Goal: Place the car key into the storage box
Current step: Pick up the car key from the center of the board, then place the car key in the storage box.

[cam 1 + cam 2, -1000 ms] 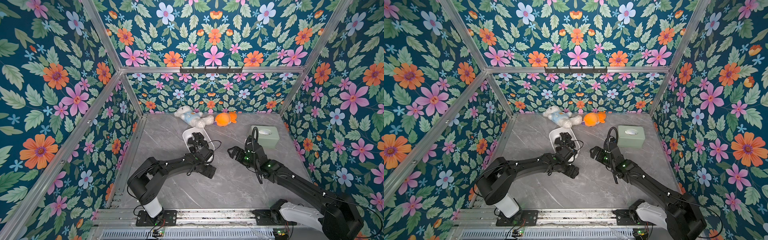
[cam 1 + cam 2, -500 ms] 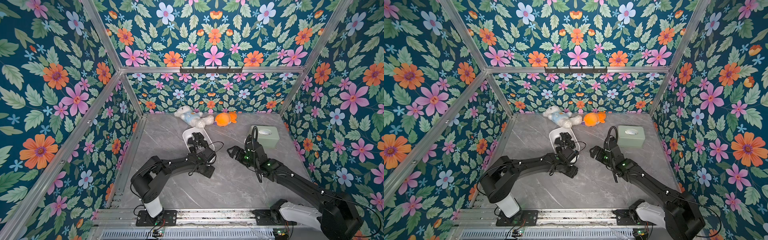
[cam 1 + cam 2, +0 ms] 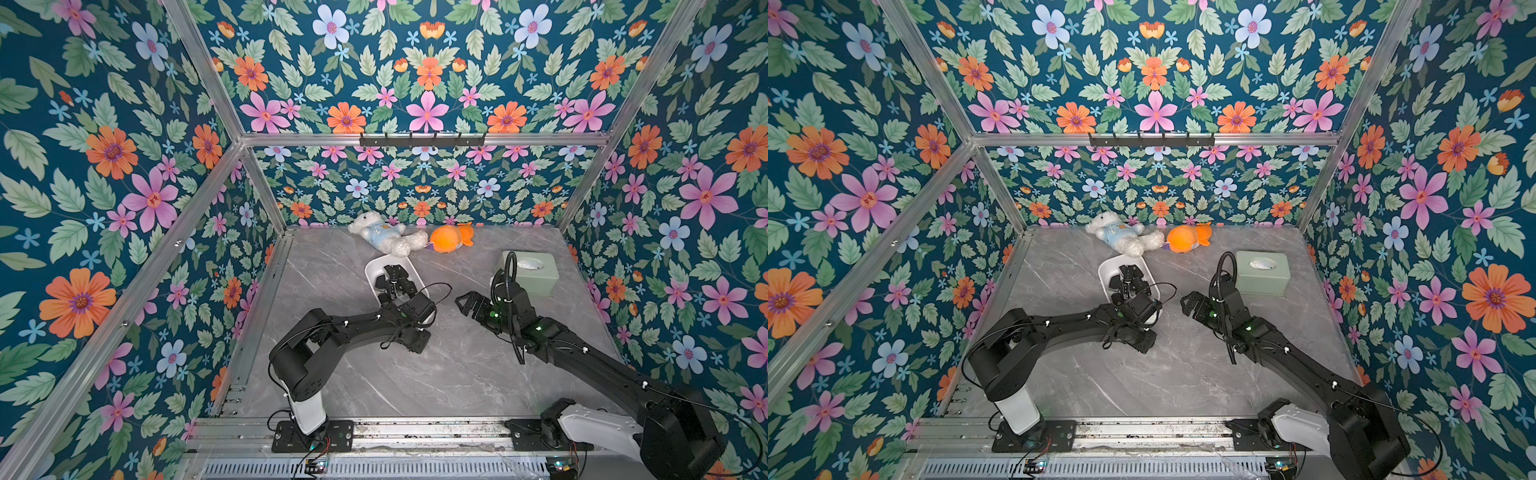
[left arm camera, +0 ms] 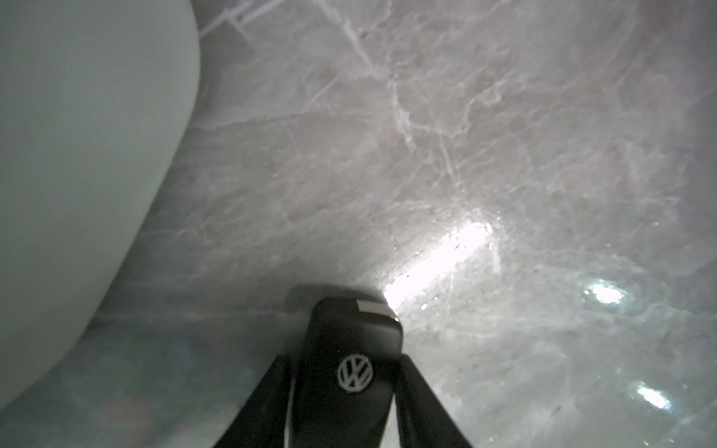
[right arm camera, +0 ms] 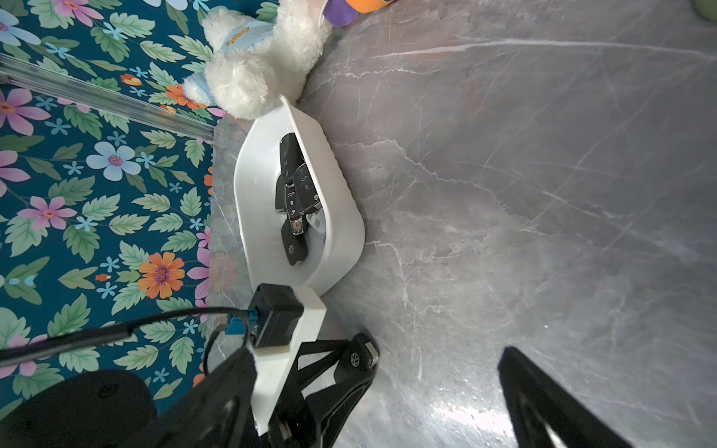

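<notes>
The step in hand is the pick-up of the car key (image 4: 349, 337), and the placing is not yet done. In the left wrist view the left hand (image 4: 345, 362) has its two black fingers (image 4: 417, 388) against both long sides of the key, which shows a round silver badge, so I judge that the hand is clenched on the key. The key is outside the storage box (image 4: 77, 155), just beside its rounded corner and low at the grey marble worktop (image 3: 457, 374); whether it is already lifted I cannot tell. In a top view, with 12 o'clock at the back wall, the box sits a little toward 11 o'clock from the middle of the worktop, and the left hand is at its 6 o'clock end. The right wrist view shows several other black keys (image 5: 295, 186) already in the box, lying along one long wall, while the floor along the other wall is free. The right hand (image 3: 465, 303) is released, holds nothing, and waits at about 3 o'clock from the left hand. The next move, as I judge it, calls for raising the key above the low wall, carrying it toward 12 o'clock over the free floor, and only then opening the fingers.
</notes>
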You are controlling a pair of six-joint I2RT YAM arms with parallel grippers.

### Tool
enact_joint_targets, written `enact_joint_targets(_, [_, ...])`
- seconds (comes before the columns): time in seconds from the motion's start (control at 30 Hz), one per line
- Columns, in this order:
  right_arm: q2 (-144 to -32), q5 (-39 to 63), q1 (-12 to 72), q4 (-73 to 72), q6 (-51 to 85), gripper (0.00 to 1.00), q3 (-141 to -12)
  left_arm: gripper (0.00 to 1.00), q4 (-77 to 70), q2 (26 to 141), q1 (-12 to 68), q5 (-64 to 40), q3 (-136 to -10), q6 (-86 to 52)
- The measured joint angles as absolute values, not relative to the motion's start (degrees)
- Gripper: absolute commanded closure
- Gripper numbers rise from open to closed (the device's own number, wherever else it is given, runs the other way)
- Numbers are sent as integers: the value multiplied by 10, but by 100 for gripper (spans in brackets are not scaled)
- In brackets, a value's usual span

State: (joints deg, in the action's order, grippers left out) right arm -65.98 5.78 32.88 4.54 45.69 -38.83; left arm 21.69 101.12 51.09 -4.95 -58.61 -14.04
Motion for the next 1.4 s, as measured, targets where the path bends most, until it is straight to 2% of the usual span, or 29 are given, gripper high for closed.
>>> enact_joint_targets(0.33, [-666, 60, 322, 45, 453, 1, -388, 68, 221, 1018, 513, -53, -593, -140])
enact_joint_targets(0.97, [-703, 78, 310, 32, 447, 1, -404, 69, 230, 954, 503, -60, -653, -179])
enact_joint_targets(1.2, [-718, 89, 309, 27, 439, 1, -414, 68, 245, 941, 460, -46, -695, -211])
enact_joint_targets(1.4, [-722, 91, 307, 22, 438, 1, -421, 67, 244, 941, 389, -30, -715, -257])
